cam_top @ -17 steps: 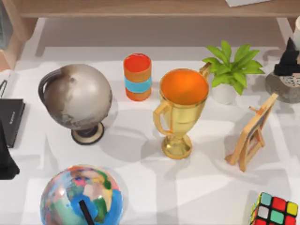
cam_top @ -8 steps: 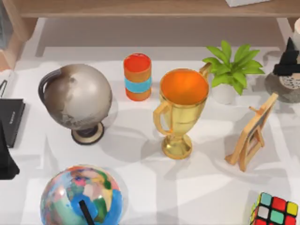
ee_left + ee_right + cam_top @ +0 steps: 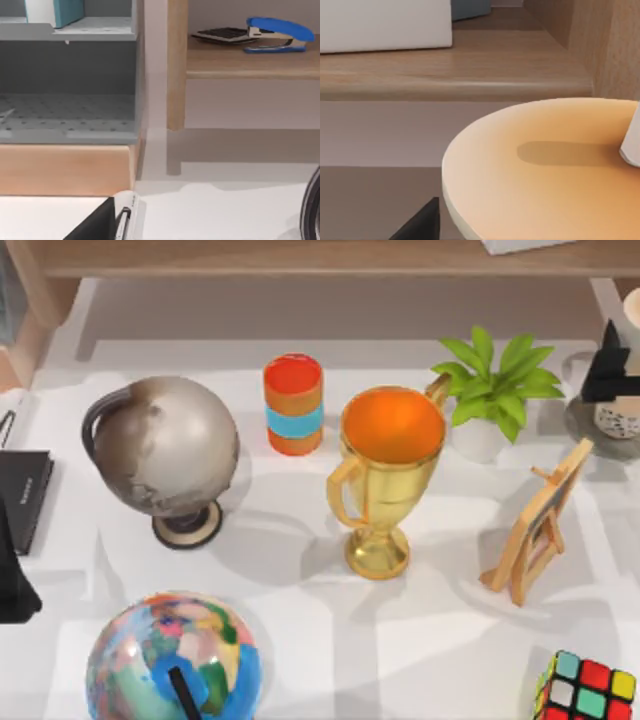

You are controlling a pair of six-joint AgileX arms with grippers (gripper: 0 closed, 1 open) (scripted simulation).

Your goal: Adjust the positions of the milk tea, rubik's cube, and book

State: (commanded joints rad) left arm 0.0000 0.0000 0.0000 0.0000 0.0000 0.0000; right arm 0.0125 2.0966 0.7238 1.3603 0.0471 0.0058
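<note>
A: Where's everything relative to the shiny gold trophy cup (image 3: pixel 385 475)?

B: Cream-beige milk tea cup with black dots (image 3: pixel 622 405) sits far right at the table edge, right gripper (image 3: pixel 610 368) over it, can't tell its grip. Multicoloured rubik's cube (image 3: pixel 585 688) is bottom-right. Thick teal book (image 3: pixel 64 11) stands on the grey shelf. Left arm's parked left.

A: Obstacles?

B: Leafy potted plant (image 3: pixel 495 390) and wooden easel frame (image 3: pixel 535 525) between; open white tabletop (image 3: pixel 440 640) in front.

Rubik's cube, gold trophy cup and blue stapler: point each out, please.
Multicoloured rubik's cube (image 3: pixel 588 692), top view, its upper face.
Gold trophy cup (image 3: pixel 393 426), top view, orange inside of bowl.
Blue stapler (image 3: pixel 280 29), left wrist view, its top arm.
</note>
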